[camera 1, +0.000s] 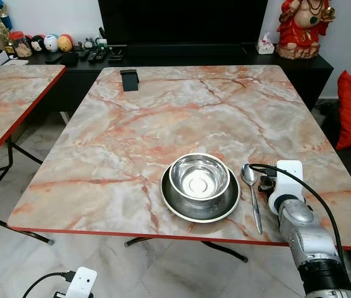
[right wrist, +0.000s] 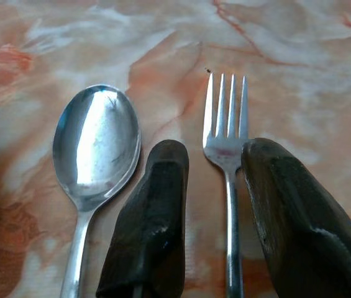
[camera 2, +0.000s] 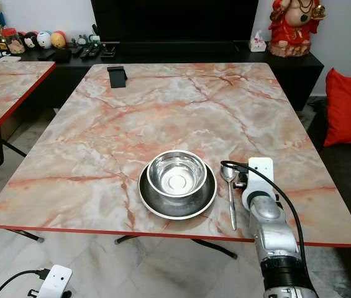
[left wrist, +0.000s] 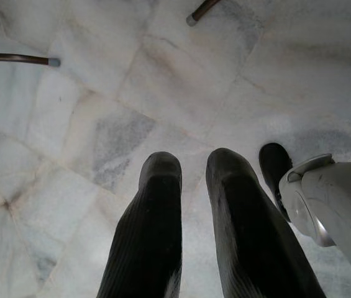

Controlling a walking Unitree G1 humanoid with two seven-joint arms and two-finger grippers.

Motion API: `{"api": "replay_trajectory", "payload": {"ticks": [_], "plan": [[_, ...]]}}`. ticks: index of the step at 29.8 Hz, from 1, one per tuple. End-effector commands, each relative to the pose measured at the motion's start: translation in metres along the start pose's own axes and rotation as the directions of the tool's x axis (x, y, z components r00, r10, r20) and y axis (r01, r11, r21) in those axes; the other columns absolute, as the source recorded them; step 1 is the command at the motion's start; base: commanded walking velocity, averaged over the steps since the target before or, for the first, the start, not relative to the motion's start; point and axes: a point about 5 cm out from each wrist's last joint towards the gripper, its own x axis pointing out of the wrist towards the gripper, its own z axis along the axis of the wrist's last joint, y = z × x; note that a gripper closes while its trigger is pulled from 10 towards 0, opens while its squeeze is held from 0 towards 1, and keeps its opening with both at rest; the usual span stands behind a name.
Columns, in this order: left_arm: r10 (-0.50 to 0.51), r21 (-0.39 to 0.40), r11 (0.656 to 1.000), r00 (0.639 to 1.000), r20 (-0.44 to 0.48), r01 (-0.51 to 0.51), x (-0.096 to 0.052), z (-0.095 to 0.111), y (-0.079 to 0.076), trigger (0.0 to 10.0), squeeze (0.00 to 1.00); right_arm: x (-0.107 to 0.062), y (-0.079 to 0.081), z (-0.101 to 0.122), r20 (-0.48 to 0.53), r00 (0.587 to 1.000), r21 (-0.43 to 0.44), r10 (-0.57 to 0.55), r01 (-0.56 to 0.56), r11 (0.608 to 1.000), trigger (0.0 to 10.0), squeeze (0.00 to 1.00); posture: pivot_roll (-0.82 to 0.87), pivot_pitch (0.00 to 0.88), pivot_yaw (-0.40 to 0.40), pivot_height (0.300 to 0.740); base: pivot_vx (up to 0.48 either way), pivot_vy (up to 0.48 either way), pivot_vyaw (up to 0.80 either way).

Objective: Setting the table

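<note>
The left gripper hung idle below desk level over the pale marble floor, its jaws released with a narrow gap between the two fingers and nothing between them.

The right gripper was positioned over the near right part of the desk, just inside the red-trimmed near edge. Its jaws were released and straddled the handle of a fork; whether either finger touched the fork could not be told. The fork lay flat with tines pointing far. A spoon lay flat just to the left of the fork, bowl at the far end, handle running toward the near edge. The two utensils lay parallel and apart.

Left of the spoon, a steel bowl sat upright inside a steel plate, near the front edge and slightly right of centre. Plate and spoon were close but not touching.

The far and left portions of the desk offered wide open surface. A small black object stood near the far left edge.

A second marble desk stood to the left, separated by a floor gap. No legible writing was visible.
</note>
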Motion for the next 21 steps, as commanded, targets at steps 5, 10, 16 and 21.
{"api": "replay_trajectory", "payload": {"ticks": [5,10,16,21], "plan": [[0.003,-0.008,1.0,1.0,-0.015,-0.003,-0.001,-0.004,0.002,10.0,0.0,-0.001,-0.007,0.01,0.03,0.999,0.012,-0.031,0.031,0.999,10.0,0.0,-0.02,0.0,0.034,0.74,0.0,0.0,0.0],[0.003,-0.009,1.0,1.0,-0.014,-0.003,-0.001,-0.004,0.003,10.0,0.0,-0.003,-0.023,0.03,0.124,0.985,0.035,-0.117,0.113,0.993,10.0,0.0,-0.02,0.0,0.036,0.74,0.0,0.0,0.0],[0.002,-0.01,1.0,1.0,-0.014,-0.003,-0.001,-0.004,0.003,10.0,0.0,-0.004,-0.036,0.04,0.177,0.97,0.102,-0.168,0.152,0.983,10.0,0.0,-0.02,0.0,0.036,0.74,0.0,0.0,0.0],[0.002,-0.008,1.0,1.0,-0.015,-0.002,-0.001,-0.004,0.003,10.0,0.0,-0.002,-0.034,0.038,0.159,0.976,0.128,-0.151,0.132,0.983,10.0,0.0,-0.02,0.0,0.037,0.74,0.0,0.0,0.0]]}}
